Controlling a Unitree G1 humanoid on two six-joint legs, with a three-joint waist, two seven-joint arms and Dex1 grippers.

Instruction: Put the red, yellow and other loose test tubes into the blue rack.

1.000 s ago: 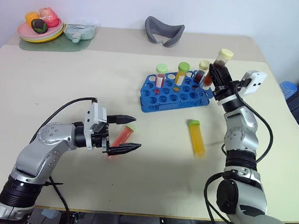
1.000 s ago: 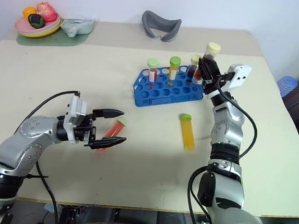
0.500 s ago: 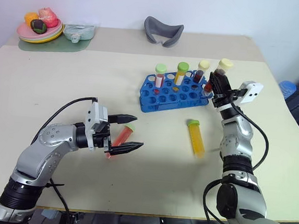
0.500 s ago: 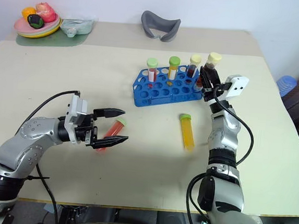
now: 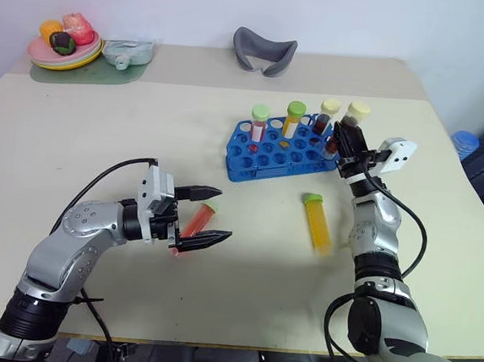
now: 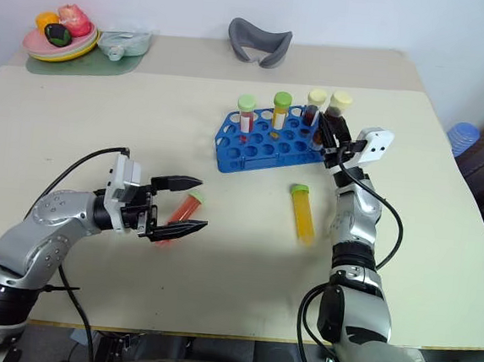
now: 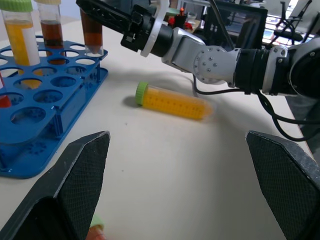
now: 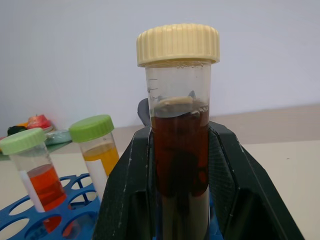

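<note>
My right gripper is shut on the dark brown-red test tube with the cream cap. It holds the tube upright at the right end of the blue rack, and the tube's lower end is at a corner hole. The yellow tube lies on the table in front of the rack. The red tube lies on the table between the fingers of my open left gripper, untouched. Three more capped tubes stand in the rack.
A plate of toy fruit and a clear container sit at the back left. A grey curved object lies at the back middle. A blue object is beyond the table's right edge.
My right gripper has come down and slightly left with the dark tube, onto the rack's right end. The left gripper and the lying tubes have not moved.
</note>
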